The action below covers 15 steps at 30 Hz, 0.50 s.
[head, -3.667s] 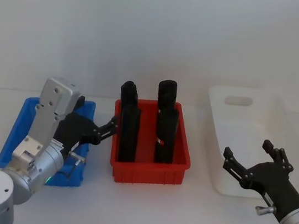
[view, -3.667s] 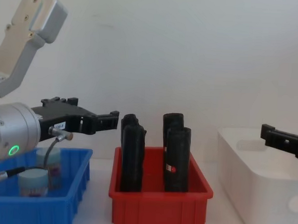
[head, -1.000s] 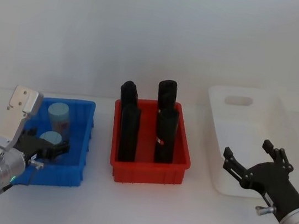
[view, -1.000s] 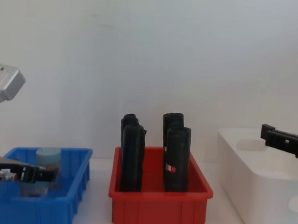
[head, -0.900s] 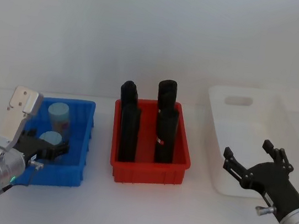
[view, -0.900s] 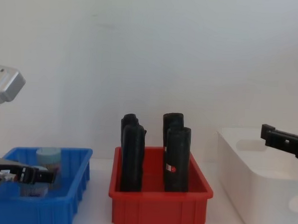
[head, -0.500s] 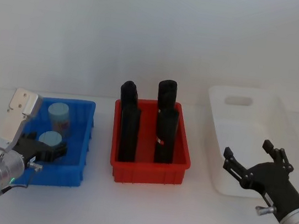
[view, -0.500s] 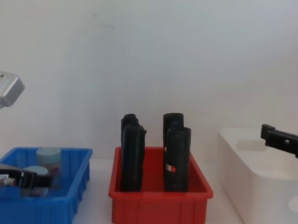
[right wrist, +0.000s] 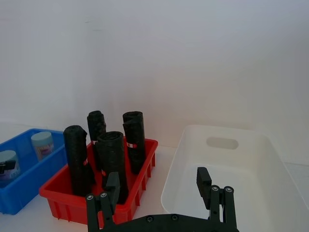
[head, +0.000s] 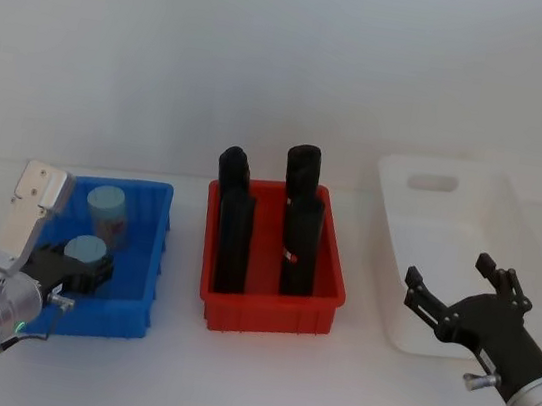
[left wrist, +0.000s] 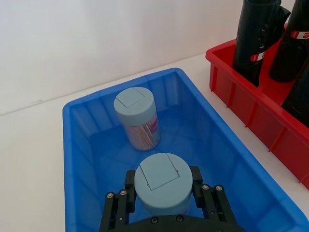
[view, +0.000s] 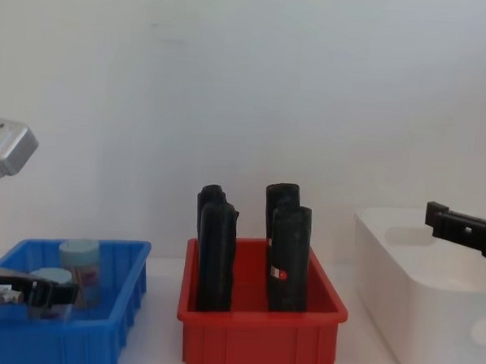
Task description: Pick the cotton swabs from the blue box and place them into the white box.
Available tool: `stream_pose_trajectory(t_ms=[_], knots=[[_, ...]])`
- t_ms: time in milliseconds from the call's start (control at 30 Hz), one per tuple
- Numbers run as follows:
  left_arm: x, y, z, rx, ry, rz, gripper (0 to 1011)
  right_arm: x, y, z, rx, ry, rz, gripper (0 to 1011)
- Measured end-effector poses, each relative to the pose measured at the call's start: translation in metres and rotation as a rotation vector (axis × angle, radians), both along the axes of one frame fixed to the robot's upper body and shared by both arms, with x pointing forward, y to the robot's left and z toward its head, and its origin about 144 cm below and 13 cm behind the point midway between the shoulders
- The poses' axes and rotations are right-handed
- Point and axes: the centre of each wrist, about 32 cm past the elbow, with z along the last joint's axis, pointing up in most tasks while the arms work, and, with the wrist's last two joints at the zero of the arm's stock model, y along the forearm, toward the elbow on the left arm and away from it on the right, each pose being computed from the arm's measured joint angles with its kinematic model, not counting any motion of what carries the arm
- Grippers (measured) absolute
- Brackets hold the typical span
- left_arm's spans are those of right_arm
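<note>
- Pale-blue-lidded near jar of cotton swabs (left wrist: pixel 161 186) upright in the blue box (left wrist: pixel 77 159), clamped between the fingers of the left gripper (left wrist: pixel 162 180).
- Second jar (left wrist: pixel 137 118) upright just beyond, apart from it.
- Red bin (head: pixel 271 309) between blue box and white box (head: pixel 400 186).
- Right gripper (head: pixel 450 272) spread wide, hovering at the white box's near side.

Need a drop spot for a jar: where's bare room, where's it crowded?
Free: the white box, bare inside, with the open right gripper over its near edge; also the table between it and the red bin. Crowded: the red bin, full of black rolls; the blue box, with the far jar and the left gripper clasping the near jar.
</note>
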Motion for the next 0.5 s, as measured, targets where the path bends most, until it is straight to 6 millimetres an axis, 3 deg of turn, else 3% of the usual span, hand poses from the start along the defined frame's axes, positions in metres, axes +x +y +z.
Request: stream_pose_trajectory(t_ms=[500], knots=[[-0.005, -0.002, 0.018, 0.008, -0.054, -0.042, 673, 0.000, 0.000, 0.000, 0.000, 0.000, 0.000, 1002]])
